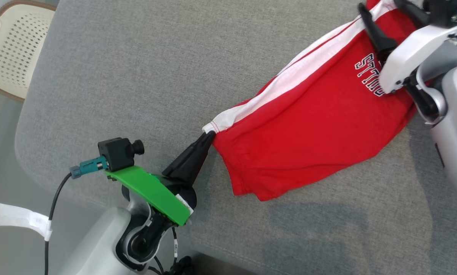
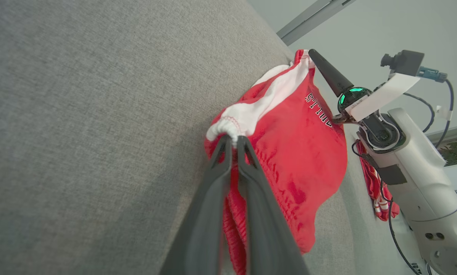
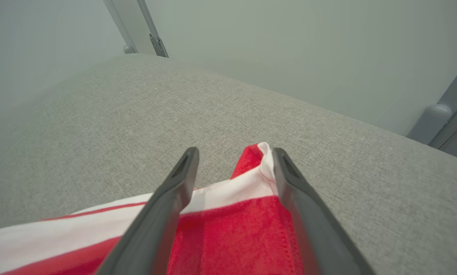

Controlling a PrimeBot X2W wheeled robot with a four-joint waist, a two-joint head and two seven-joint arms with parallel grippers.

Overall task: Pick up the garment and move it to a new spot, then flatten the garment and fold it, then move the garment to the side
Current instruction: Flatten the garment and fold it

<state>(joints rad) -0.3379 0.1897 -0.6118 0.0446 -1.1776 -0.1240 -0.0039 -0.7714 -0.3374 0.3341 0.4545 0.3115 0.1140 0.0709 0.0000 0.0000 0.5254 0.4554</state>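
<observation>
The garment (image 1: 312, 126) is red with a white side stripe and white lettering. It lies stretched across the grey cloth surface (image 1: 155, 76). My left gripper (image 1: 210, 136) is shut on its white corner at the near left end, and the pinched hem shows between the fingertips (image 2: 234, 138). At the garment's far right end, my right gripper (image 1: 380, 4) is open. Its two fingers straddle the other white-and-red corner (image 3: 262, 172), which rests on the surface between them (image 3: 234, 152).
A cream perforated basket (image 1: 10, 49) stands past the surface's left edge. The rounded near edge of the surface runs by my left arm. Another piece of red striped cloth (image 2: 375, 187) hangs beside the right arm's body.
</observation>
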